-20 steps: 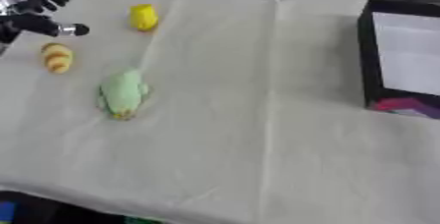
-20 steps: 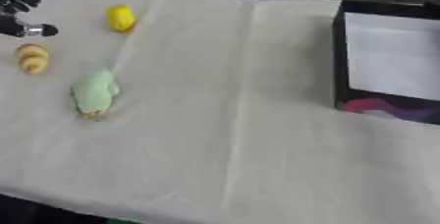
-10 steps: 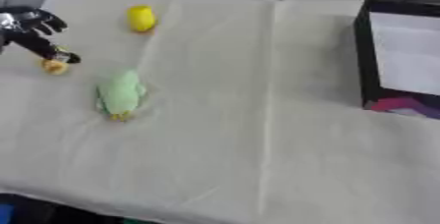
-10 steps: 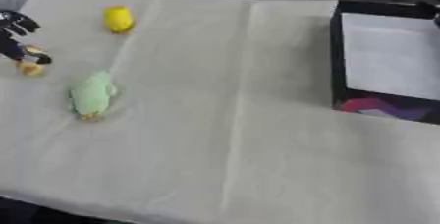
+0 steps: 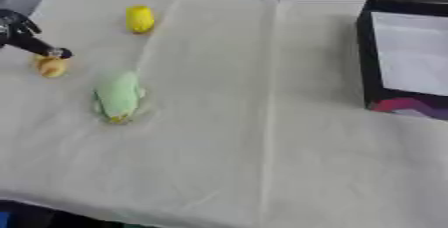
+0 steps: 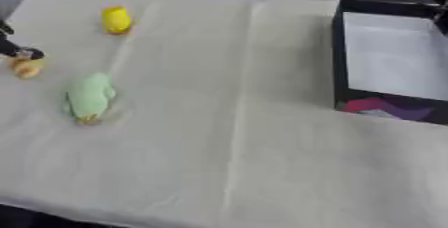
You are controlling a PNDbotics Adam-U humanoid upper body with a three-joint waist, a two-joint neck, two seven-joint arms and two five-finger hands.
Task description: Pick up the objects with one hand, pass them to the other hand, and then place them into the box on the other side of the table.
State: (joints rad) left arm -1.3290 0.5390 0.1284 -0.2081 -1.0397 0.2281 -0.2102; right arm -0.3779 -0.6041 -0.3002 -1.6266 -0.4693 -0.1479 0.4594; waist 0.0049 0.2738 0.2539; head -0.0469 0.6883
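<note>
Cloth-covered tabletop (image 5: 262, 137) fills the view, black box (image 5: 407, 62) sitting at the right edge. The green soft toy (image 5: 116, 97) lies mid-left; it looks plush and light, best gripped across its middle. The yellow piece (image 5: 139, 18) sits farther back. At the left edge, the left hand (image 5: 19, 34) reaches in, a fingertip just above the small orange-yellow object (image 5: 51, 66). That object looks light, possibly slippery. Right hand partly seen at the right edge.
</note>
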